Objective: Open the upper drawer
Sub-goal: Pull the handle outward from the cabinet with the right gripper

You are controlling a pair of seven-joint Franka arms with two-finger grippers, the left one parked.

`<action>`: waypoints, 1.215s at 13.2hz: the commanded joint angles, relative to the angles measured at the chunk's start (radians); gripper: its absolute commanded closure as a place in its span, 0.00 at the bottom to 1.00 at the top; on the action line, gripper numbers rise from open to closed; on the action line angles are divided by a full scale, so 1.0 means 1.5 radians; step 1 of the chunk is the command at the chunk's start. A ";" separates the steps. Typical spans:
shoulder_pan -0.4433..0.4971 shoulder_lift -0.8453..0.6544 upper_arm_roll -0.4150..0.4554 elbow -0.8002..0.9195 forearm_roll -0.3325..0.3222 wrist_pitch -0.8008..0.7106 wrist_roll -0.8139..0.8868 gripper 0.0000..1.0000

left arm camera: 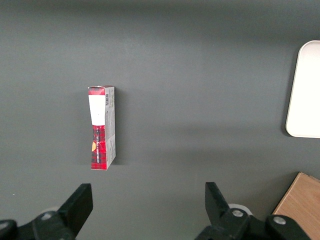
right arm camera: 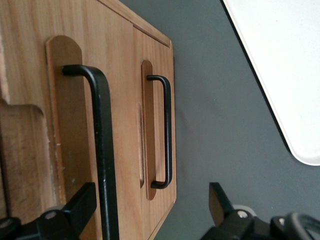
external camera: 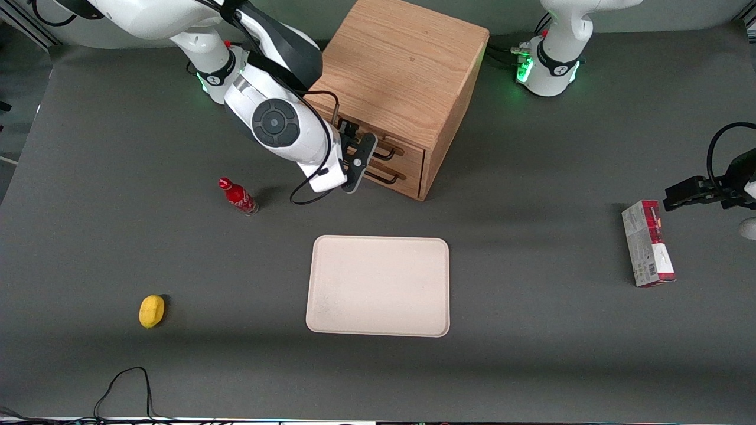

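Observation:
The wooden cabinet (external camera: 401,77) stands at the back of the table with its two drawers facing the front camera. The upper drawer (external camera: 409,152) looks shut, its front flush with the cabinet. My right gripper (external camera: 359,156) is right in front of the drawer fronts, at the end of them nearer the working arm. In the right wrist view the gripper (right arm camera: 147,212) is open. The upper drawer's black wire handle (right arm camera: 103,150) runs between the fingers (right arm camera: 75,205), close to one of them. The lower drawer's handle (right arm camera: 166,130) lies nearer the table.
A cream tray (external camera: 378,286) lies on the table nearer the front camera than the cabinet. A red bottle (external camera: 238,196) stands beside my arm. A yellow object (external camera: 152,310) lies toward the working arm's end. A red-and-white box (external camera: 648,243) lies toward the parked arm's end.

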 commanded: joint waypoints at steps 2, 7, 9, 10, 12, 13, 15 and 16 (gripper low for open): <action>0.001 0.030 0.005 0.009 -0.042 0.017 -0.010 0.00; -0.003 0.071 0.002 0.062 -0.083 0.017 -0.009 0.00; -0.007 0.094 -0.002 0.103 -0.100 0.010 -0.023 0.00; -0.008 0.101 -0.005 0.112 -0.101 0.010 -0.032 0.00; -0.008 0.106 -0.026 0.130 -0.113 0.010 -0.038 0.00; -0.008 0.106 -0.032 0.138 -0.114 0.010 -0.039 0.00; -0.008 0.113 -0.055 0.154 -0.120 0.010 -0.074 0.00; -0.009 0.113 -0.066 0.163 -0.127 0.007 -0.091 0.00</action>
